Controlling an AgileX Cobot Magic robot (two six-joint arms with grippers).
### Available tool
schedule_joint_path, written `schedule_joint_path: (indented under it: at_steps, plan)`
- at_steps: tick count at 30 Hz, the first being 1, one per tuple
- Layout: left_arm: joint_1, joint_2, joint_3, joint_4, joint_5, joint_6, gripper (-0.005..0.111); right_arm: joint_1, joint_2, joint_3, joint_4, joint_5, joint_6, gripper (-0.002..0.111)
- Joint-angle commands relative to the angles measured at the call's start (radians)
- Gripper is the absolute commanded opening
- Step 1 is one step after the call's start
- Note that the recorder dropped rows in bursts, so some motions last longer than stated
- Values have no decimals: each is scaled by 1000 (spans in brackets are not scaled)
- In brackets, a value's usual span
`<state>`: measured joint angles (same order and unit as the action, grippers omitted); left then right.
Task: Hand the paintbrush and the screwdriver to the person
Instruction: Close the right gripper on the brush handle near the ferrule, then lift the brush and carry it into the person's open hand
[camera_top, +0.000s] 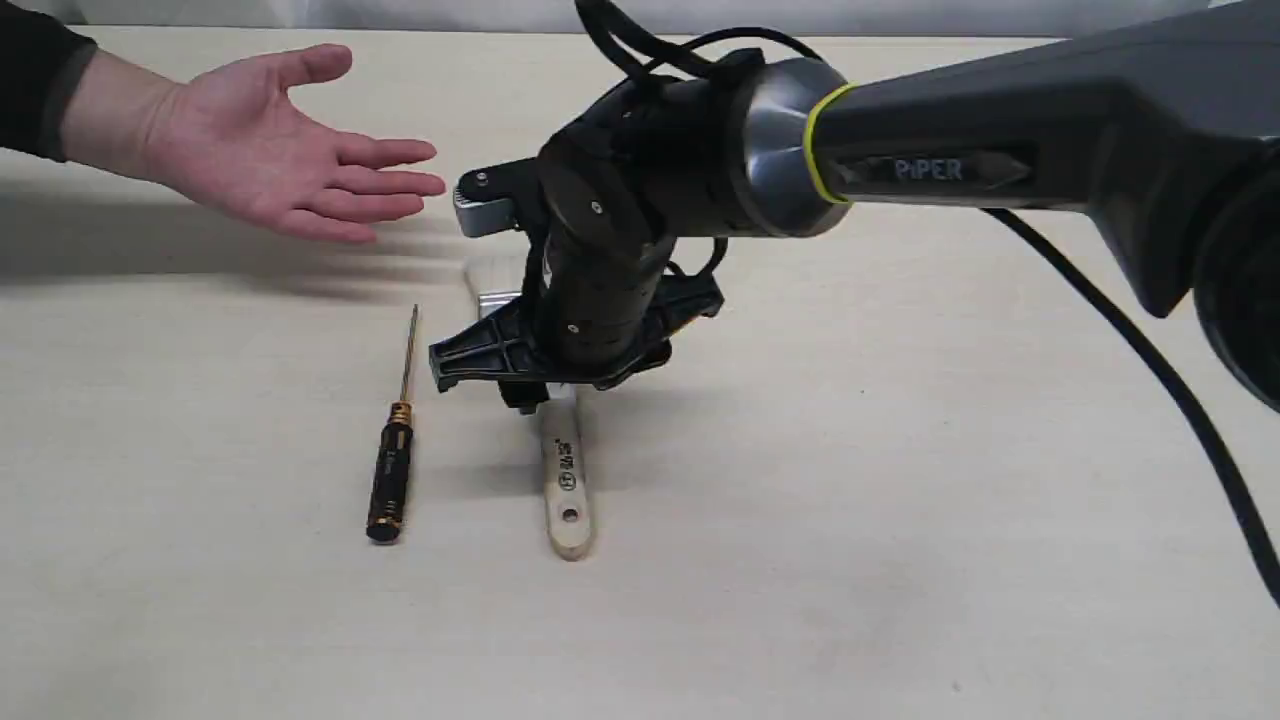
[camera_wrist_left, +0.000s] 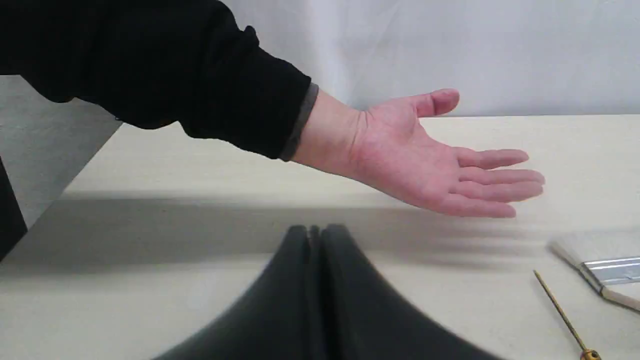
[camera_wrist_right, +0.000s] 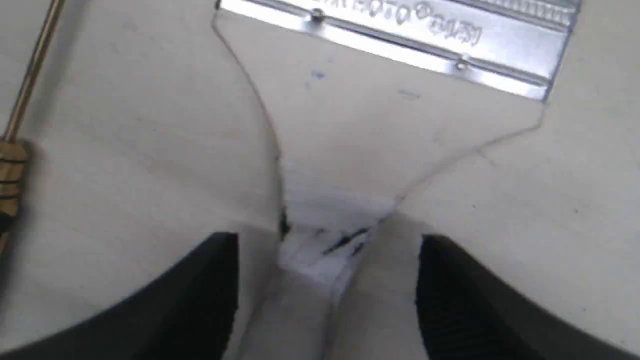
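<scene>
Your right gripper (camera_wrist_right: 327, 250) sits spread astride the paintbrush (camera_top: 567, 480) handle, frame centre; screwdriver (camera_top: 390, 470) just left of it. The person's hand (camera_top: 270, 150) open, upper left (palm up). Your left gripper (camera_wrist_left: 315, 235) pressed together.

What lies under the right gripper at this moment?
Under the right gripper lies the paintbrush, its handle between the open jaws. In the exterior view the gripper covers the upper handle; whether they touch cannot be seen.
</scene>
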<state>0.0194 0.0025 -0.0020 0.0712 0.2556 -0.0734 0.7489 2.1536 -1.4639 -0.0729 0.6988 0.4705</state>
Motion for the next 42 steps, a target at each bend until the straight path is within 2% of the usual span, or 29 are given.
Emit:
schedule_joint_path:
  at_steps: [1,9,16,19,25,36,42]
  plan:
    - [-8,-2,2,-2,-6,-2,0,-3,17,-2,-7,2,23,56]
    - [-8,-2,2,-4,-4,-2,0,-3,95,-2,39,-4,13,52]
    - [-8,-2,2,-4,-4,-2,0,-3,104,-2,36,-14,6,16]
    - [-8,-2,2,-4,-4,-2,0,-3,102,-2,36,-17,-18,4]
    - [-8,-2,2,-4,-4,-2,0,-3,35,-2,39,-28,-48,4]
    - [-8,-2,2,-2,-4,-2,0,-3,-245,-2,63,-37,-75,4]
    - [-8,-2,2,-2,-8,-2,0,-3,-334,-2,183,-149,-183,4]
